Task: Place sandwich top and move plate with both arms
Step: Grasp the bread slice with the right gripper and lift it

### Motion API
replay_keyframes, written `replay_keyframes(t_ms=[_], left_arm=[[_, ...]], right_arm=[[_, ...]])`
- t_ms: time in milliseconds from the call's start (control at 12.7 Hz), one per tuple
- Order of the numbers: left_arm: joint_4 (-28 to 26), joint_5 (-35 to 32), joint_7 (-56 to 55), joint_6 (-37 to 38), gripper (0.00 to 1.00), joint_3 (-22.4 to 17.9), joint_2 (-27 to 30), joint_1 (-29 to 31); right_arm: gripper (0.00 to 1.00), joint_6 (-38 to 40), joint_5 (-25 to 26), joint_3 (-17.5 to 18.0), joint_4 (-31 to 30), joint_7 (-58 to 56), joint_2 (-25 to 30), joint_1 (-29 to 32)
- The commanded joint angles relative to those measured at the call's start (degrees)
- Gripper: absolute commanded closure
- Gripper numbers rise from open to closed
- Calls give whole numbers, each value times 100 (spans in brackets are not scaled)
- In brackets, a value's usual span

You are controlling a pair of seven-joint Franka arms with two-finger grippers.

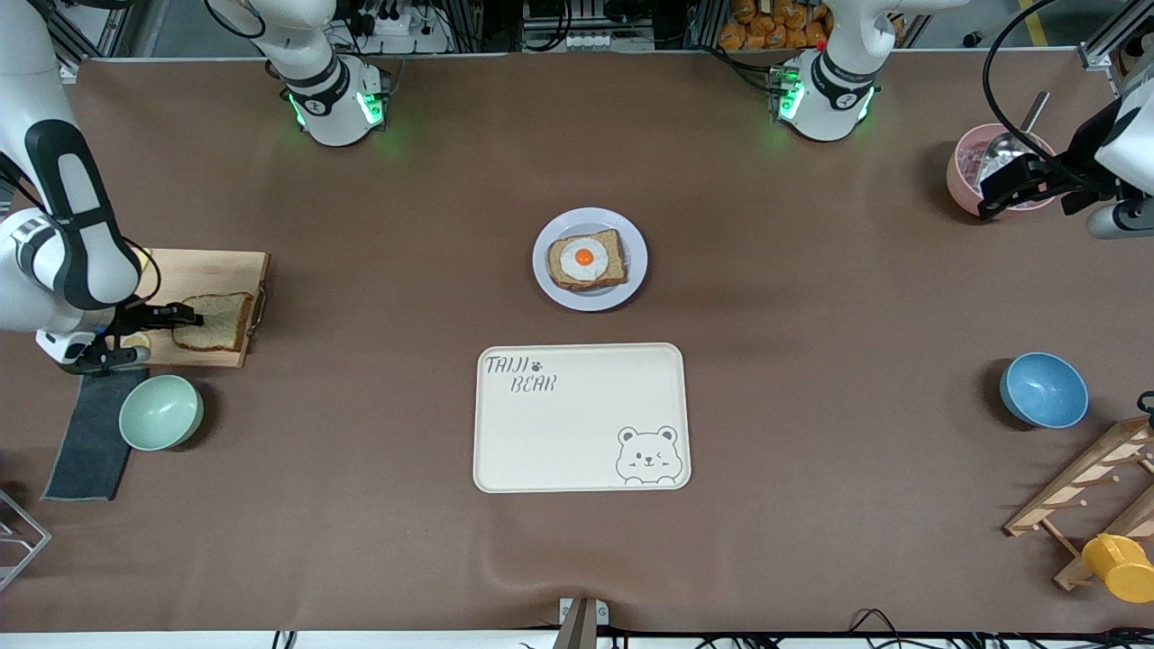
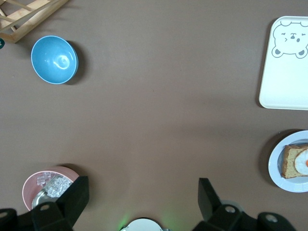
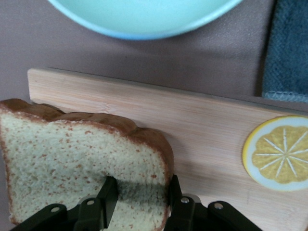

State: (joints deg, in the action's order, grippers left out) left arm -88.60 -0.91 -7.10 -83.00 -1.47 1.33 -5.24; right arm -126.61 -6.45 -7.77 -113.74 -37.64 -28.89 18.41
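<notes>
The sandwich top, a light brown bread slice with a darker crust, lies on a wooden cutting board at the right arm's end of the table. My right gripper is part open around the slice's edge, one finger on its face and one against the crust. The plate sits mid-table and bears a toast slice with a fried egg. My left gripper hangs open and empty over the pink bowl at the left arm's end.
A cream bear tray lies nearer the front camera than the plate. A green bowl and dark cloth sit beside the board; a lemon slice lies on it. A blue bowl, wooden rack and yellow cup stand at the left arm's end.
</notes>
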Motion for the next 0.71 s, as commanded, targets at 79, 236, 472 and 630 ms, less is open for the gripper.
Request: replay_keyframes(t_ms=[79,236,472,630], left_arm=[[-88,64,-29,47,0,32,113,32],[-97,64,-29,47,0,32,113,32],[-132,64,-29,82,0,32,122,41],[-123,64,-29,73,0,32,113,41]], right_arm=[[100,-75,-14,39,18,-218,50,137],[100,-66,-14,39,27,-218,111,128],[100,161,-14,48,97,-218,304,119],[100,478,-14,57,272,-218,366,110]])
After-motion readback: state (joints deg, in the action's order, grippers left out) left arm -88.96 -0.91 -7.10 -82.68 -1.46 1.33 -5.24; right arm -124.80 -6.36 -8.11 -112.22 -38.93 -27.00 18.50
